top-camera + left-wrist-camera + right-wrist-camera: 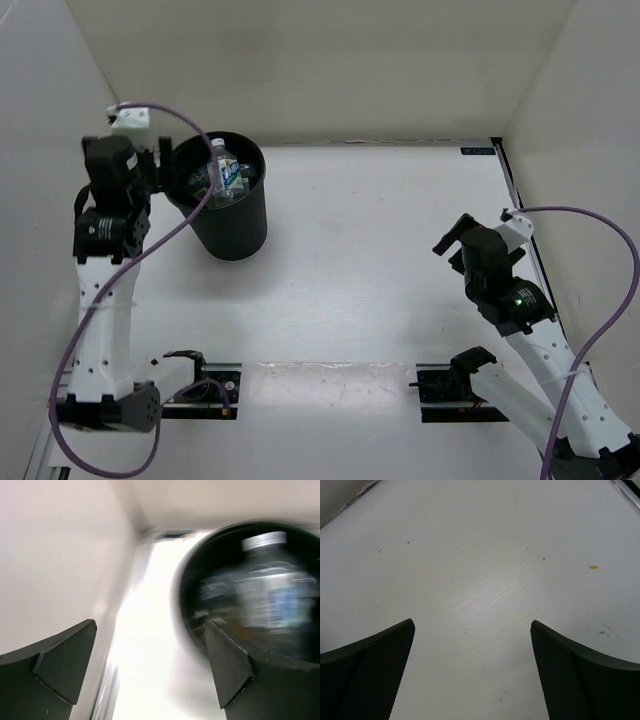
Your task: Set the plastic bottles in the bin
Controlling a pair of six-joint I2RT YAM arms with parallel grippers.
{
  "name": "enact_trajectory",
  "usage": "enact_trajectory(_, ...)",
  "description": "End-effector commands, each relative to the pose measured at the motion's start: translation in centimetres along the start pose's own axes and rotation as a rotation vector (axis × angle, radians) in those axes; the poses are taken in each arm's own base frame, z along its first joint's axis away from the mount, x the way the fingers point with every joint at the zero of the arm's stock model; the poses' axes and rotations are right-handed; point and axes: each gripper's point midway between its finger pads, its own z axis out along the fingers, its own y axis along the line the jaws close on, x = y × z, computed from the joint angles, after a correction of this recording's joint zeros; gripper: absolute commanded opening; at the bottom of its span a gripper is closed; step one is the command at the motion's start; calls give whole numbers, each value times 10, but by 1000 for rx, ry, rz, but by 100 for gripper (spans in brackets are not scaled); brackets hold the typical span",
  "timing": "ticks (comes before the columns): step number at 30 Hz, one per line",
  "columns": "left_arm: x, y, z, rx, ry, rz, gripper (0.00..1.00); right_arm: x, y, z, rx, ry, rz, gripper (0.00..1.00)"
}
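Round black bin [236, 228] upright at 10 o'clock on desk [380, 260]; clear, white-capped, blue-labelled bottle [222, 166] leans inside, others indistinct.

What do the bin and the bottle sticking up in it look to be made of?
The bin looks like black plastic: smooth, tapering wall with a dull sheen. The bottle looks like clear plastic: see-through body, pale cap, blue-and-white label.

White table [380, 250] carries black bin [235, 225] at far left; small yellowish specks [593, 567] on surface.
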Motion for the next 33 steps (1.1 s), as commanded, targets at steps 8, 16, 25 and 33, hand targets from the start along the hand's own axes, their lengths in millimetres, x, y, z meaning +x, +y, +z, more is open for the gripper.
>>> enact_trajectory(8, 214, 63, -43, -441, 403, -69, 100, 2, -44, -25, 56, -47, -29, 100)
enact_trajectory(16, 346, 19, -57, -276, 672, 56, 100, 35, -64, -21, 86, -17, 84, 100)
enact_trajectory(25, 350, 20, -58, -273, 685, 62, 100, 50, -74, -20, 132, 22, 125, 100)
enact_trajectory(33, 350, 20, -58, -273, 685, 62, 100, 46, -74, -21, 144, 4, 175, 100)
